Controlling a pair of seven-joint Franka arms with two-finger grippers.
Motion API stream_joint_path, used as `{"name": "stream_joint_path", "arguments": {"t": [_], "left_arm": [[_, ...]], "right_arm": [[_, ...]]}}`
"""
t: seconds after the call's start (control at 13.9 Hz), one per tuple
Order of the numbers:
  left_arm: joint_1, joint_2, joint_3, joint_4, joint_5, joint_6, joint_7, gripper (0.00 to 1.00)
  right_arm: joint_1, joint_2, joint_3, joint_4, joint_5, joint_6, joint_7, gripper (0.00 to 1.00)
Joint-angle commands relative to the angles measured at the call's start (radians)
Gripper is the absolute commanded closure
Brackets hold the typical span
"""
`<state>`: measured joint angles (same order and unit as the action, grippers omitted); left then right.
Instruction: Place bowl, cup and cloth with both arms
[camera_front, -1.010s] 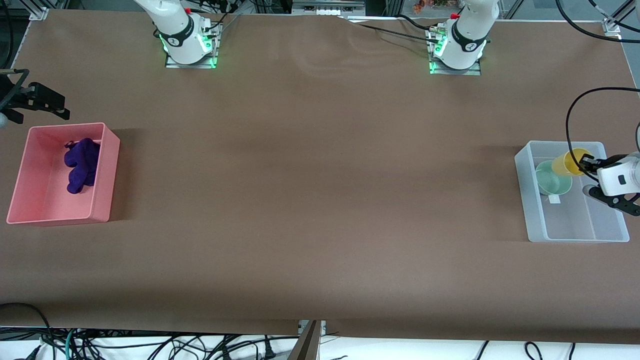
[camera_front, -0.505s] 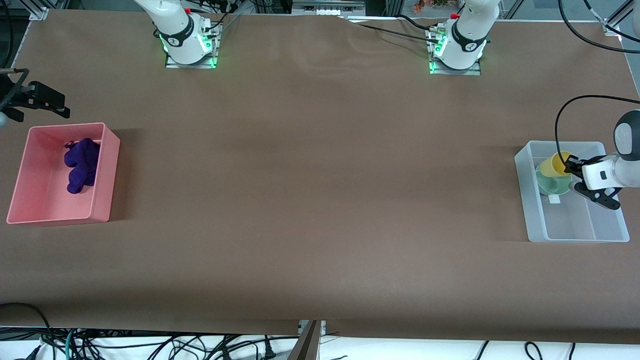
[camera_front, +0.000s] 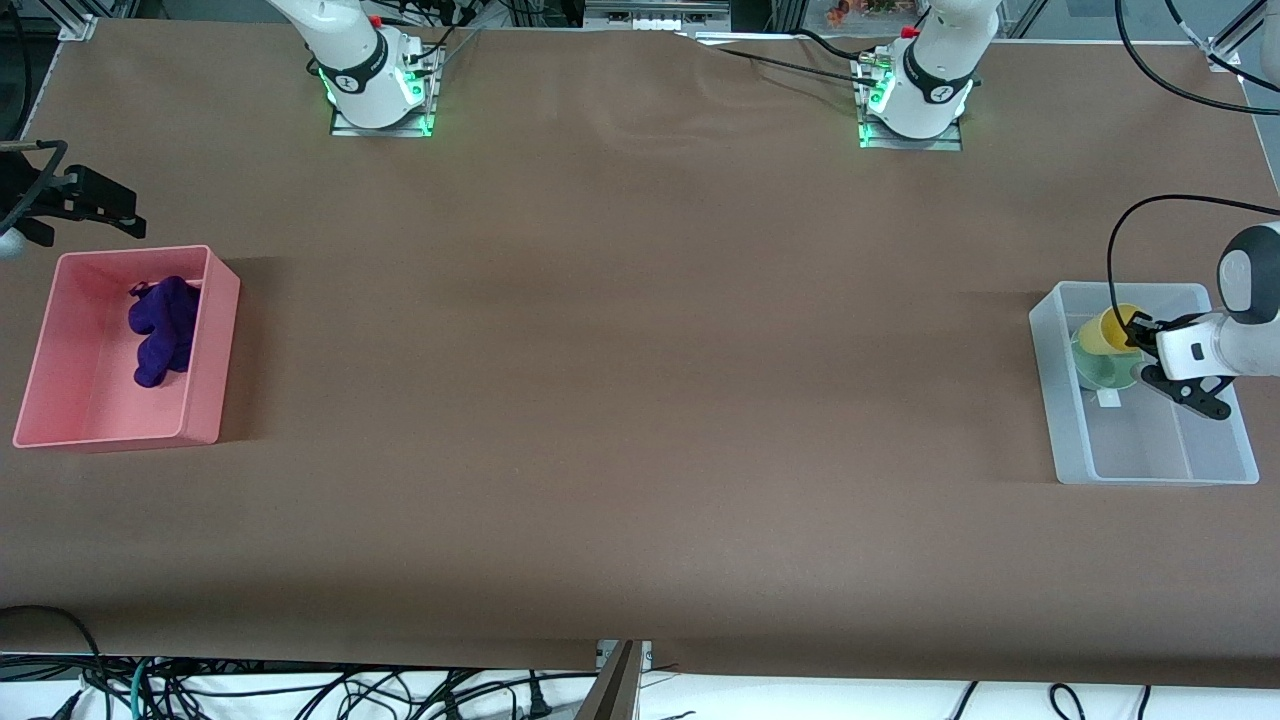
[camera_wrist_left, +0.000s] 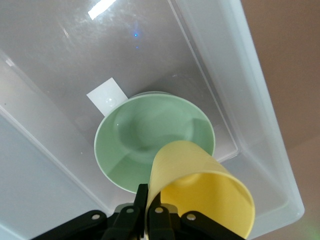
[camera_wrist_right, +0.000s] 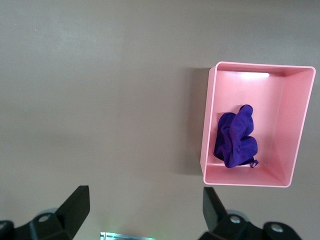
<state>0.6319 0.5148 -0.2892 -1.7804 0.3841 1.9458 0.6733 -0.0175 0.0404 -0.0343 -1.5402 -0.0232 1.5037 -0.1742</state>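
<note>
Two bins: your left gripper (camera_front: 1137, 334) pinches cup (camera_front: 1115, 329) over bowl (camera_front: 1100, 368) in clear bin (camera_front: 1150, 470); right gripper (camera_front: 95, 205) spread empty near pink bin (camera_front: 205, 350) holding cloth (camera_front: 160, 330).

Your pale mint-green bowl (camera_wrist_left: 152, 137) sits upright inside the clear plastic bin (camera_front: 1060, 400) at the left arm's end of the table, near a bin corner. The plain yellow cup (camera_wrist_left: 202, 192) is tipped on a slant right over the bowl, its rim pinched by the left gripper (camera_wrist_left: 148, 216). Your deep purple cloth (camera_front: 160, 328) lies crumpled in the pink bin (camera_front: 205, 370) at the right arm's end.
</note>
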Motion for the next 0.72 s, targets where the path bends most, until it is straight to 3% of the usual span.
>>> {"name": "stream_joint_path", "arguments": {"t": [0.0,0.07,0.36,0.65], "left_arm": [[0.009,-0.005,-0.007,-0.002,0.024,0.004,0.017,0.18],[0.009,-0.012,-0.008,0.004,0.024,-0.005,0.035,0.0],[0.002,-0.084,-0.039,0.059,-0.007,-0.134,0.111,0.0],[-0.003,-0.168,-0.149,0.139,-0.091,-0.33,-0.021,0.0]], "right_arm": [[0.016,0.009,-0.012,0.025,-0.011,-0.008,-0.005,0.0],[0.016,0.009,-0.01,0.026,-0.009,-0.008,-0.004,0.0],[0.016,0.01,-0.01,0.028,-0.006,-0.01,-0.005,0.0],[0.016,0.015,-0.01,0.029,-0.011,-0.008,-0.007,0.0]]}}
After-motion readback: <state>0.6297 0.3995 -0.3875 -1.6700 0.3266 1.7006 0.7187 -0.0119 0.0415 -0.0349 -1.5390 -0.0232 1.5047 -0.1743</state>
